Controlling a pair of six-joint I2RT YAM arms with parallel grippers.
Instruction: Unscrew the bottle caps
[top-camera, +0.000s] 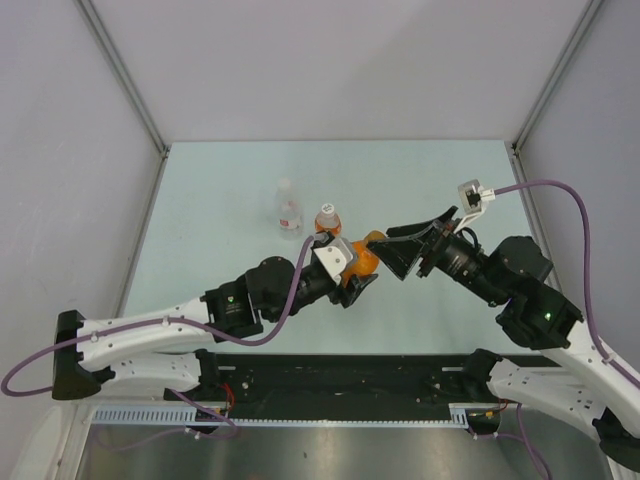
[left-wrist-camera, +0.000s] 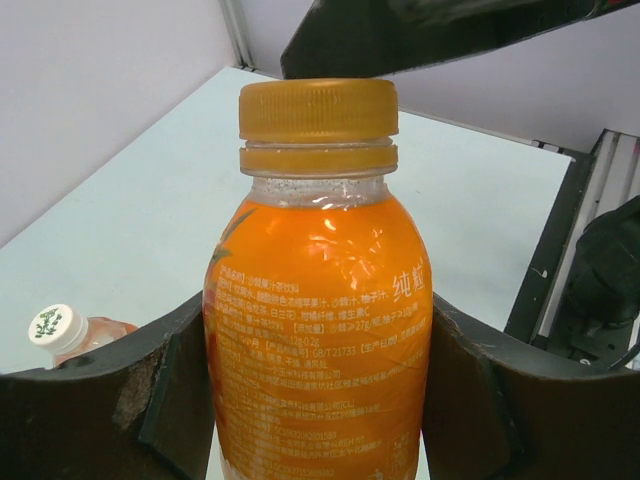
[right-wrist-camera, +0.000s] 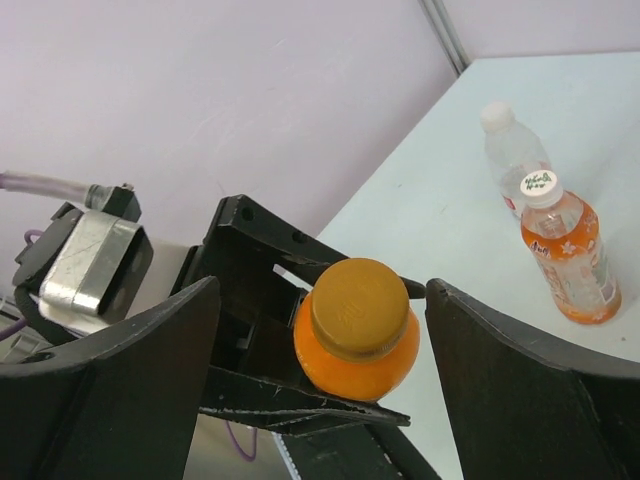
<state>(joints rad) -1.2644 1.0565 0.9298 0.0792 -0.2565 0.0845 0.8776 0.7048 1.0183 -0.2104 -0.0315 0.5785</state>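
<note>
My left gripper (top-camera: 356, 266) is shut on the short squat orange bottle (top-camera: 364, 257), holding it tilted toward the right arm. In the left wrist view the bottle (left-wrist-camera: 320, 330) fills the space between both fingers (left-wrist-camera: 170, 395), and its orange cap (left-wrist-camera: 318, 108) is on. My right gripper (top-camera: 388, 254) is open and faces the cap (right-wrist-camera: 360, 306). Its fingers (right-wrist-camera: 110, 390) stand wide on either side of the cap without touching it. The clear bottle (top-camera: 288, 212) and the taller orange-drink bottle (top-camera: 327, 220) stand upright behind, each with a white cap on.
The two standing bottles also show in the right wrist view, clear (right-wrist-camera: 512, 155) and orange-drink (right-wrist-camera: 570, 255), close behind the held bottle. Grey walls and a metal frame post (top-camera: 130, 85) bound the pale table (top-camera: 230, 180). A black rail (top-camera: 340, 385) runs along the near edge.
</note>
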